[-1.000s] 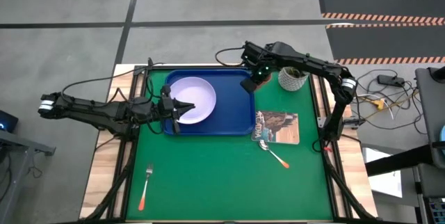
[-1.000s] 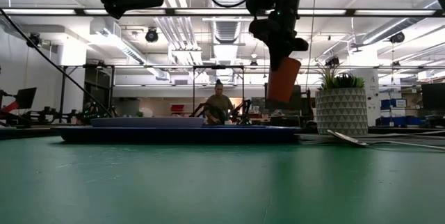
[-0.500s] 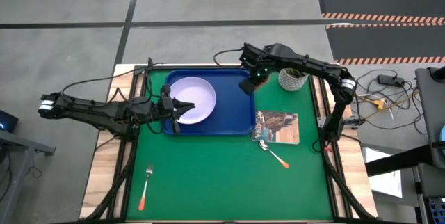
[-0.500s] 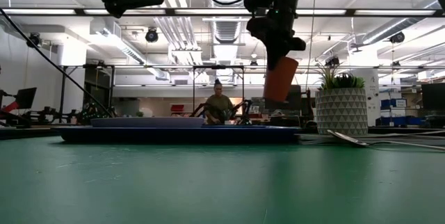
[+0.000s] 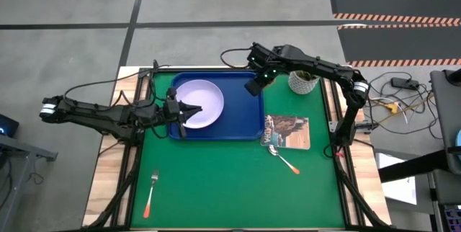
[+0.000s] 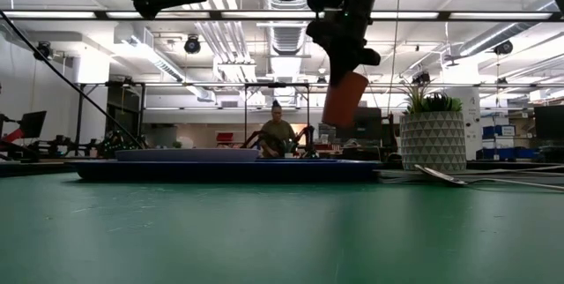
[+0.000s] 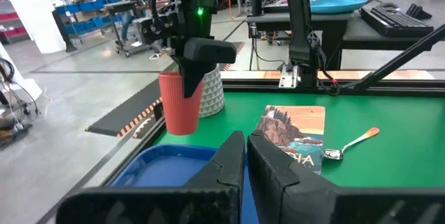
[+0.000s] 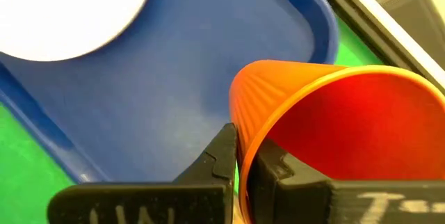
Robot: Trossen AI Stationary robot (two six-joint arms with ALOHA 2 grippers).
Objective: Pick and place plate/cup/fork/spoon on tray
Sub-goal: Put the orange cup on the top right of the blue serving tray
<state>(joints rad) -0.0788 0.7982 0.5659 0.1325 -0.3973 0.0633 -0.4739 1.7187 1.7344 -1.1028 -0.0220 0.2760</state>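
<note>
The orange-red cup (image 6: pixel 344 99) hangs in the air above the far right corner of the blue tray (image 5: pixel 245 120), with my right gripper (image 6: pixel 345 53) shut on it. The pale plate (image 5: pixel 200 102) lies flat in the tray's left half. My left gripper (image 5: pixel 190 109) hovers shut over the plate's left part, touching nothing. The fork (image 5: pixel 151 192) lies on the green mat near the front left. The spoon (image 5: pixel 284 159) lies on the mat just in front of the booklet. My right gripper pinches the cup's wall at the rim (image 8: pixel 240 137), one finger (image 8: pixel 278 170) inside the cup and one (image 8: pixel 221 156) outside. The fingers come from above, slanting down. The cup (image 7: pixel 179 102) hangs below them, mouth up and tilted, clear of the tray.
A printed booklet (image 5: pixel 288 131) lies on the mat right of the tray. A white pot with a green plant (image 5: pixel 304 81) stands at the far right, close to my right arm. A person sits in the room far behind the table.
My right gripper has tipped a little and gone slightly toward the table's left. The cup below it has swung leftward over the tray's corner and tilts more than before.
</note>
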